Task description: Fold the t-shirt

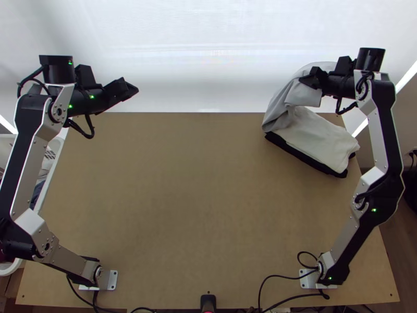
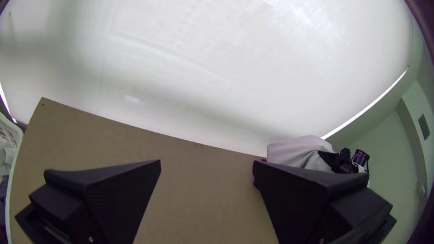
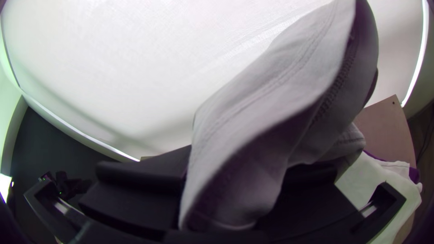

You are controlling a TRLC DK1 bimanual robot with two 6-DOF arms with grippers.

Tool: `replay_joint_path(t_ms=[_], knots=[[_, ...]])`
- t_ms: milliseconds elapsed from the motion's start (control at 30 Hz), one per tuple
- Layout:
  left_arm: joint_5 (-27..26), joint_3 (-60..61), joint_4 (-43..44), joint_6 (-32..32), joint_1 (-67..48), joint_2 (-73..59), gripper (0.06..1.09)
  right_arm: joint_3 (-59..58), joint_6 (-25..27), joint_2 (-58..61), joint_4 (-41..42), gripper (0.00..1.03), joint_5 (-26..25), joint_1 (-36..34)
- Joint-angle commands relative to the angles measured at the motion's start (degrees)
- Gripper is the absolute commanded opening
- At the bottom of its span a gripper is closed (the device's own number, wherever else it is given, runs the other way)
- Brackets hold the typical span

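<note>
Two arms reach over a table [image 1: 198, 172]; in the top view, the shirt [image 1: 279, 107] is pale grey, bunched, with a flap turned over near its upper end; it lies at the table's far right corner, draped from the right gripper [image 1: 307, 80] onto a white cloth [image 1: 319, 136], beneath which is a black cloth [image 1: 307, 156]; the right gripper lies level with the table's far edge, pointing inward across the corner; the left gripper [image 1: 131, 89] is above the far left part, also pointing inward, well apart from the shirt; a basket [image 1: 48, 175] stands beside the table's left edge.

Left wrist view: the shirt forms a smooth pale mound beyond the spread jaws; the left gripper [image 2: 206, 163] gapes wide, with nothing between its fingers.

Right wrist view: the shirt rises in a broad, curling fold, a stitched seam along its inner side; the right gripper [image 3: 226, 183] is drawn nearly together, a gathered portion pinched between its fingers; the white cloth lies below and to one side.
</note>
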State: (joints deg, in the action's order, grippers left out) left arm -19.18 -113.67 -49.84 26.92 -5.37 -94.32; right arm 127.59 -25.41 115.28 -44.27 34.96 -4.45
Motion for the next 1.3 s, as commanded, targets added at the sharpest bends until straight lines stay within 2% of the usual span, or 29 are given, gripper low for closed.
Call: replay_joint_path(t_ms=[0, 267, 767, 933, 1067, 1267], knots=[[0.28, 0.46, 0.54, -0.73, 0.62, 1.77, 1.05, 3.89, 0.54, 0.12, 2.00, 0.03, 0.20, -0.47], [0.28, 0.46, 0.63, -0.81, 0.62, 1.69, 1.05, 3.81, 0.98, 0.91, -2.05, 0.03, -1.47, -1.79], [0.20, 0.64, 0.63, -1.08, 0.71, 1.42, 1.05, 0.03, 12.58, -0.85, -15.85, 0.03, -4.55, -7.15], [0.20, 0.73, 0.63, -1.69, 0.80, 1.42, 1.05, -2.52, 16.80, -3.22, -20.50, 0.03, -8.07, -7.33], [-0.16, 0.82, 0.71, -1.96, 1.15, 1.25, 1.05, -8.50, 19.61, -7.09, -20.94, 0.03, -12.11, -7.33], [-0.60, 0.82, 0.71, -2.04, 1.50, 0.90, 1.05, -12.80, 20.93, -10.34, -20.94, 0.03, -16.15, -8.30]])
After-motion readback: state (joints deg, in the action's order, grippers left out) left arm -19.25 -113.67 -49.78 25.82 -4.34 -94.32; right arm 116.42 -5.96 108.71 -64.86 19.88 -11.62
